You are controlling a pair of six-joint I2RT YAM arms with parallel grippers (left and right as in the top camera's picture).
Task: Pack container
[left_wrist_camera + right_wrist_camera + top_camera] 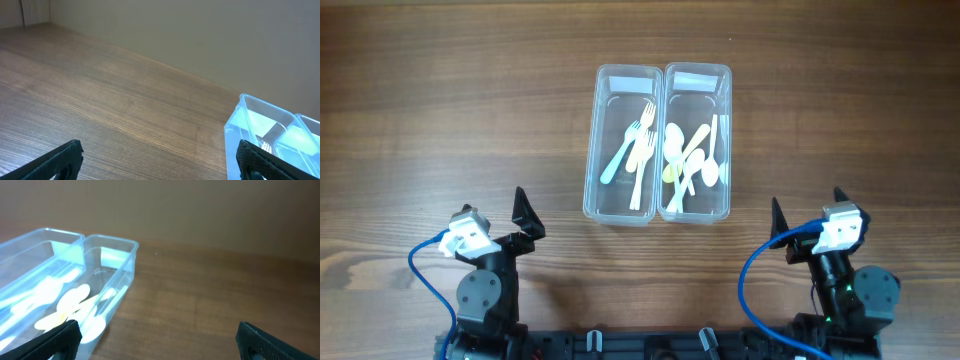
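- Left gripper [160,150] stands with its jaws spread wide; its two dark fingers [57,159] sit at the lower corners of the left wrist view with only bare wood between them, holding and touching nothing.
- Right gripper [159,331] is spread just as wide and is also empty, with bare table showing between its fingers [55,341].
- Both arms sit drawn back at the near edge of the table [420,120], one toward each near corner, with the grippers raised off the wood and pointing toward the far edge.
- Two clear plastic containers lie side by side around the middle of the table, long walls touching, ahead of the arms and between them.
- The fork container [620,92], on the left arm's side, holds a pale blue fork [619,158] and cream forks [641,160] lying lengthwise.
- The spoon container [727,120], on the right arm's side, holds a loose heap of white and yellow spoons [677,150]; a few slimmer white pieces lie along its outer wall, too small to tell apart.
- Each gripper is well apart from the containers: the fork container shows at the right edge of the left wrist view, and both containers fill the left half of the right wrist view.
- A blue cable [420,265] loops beside each arm near its base.
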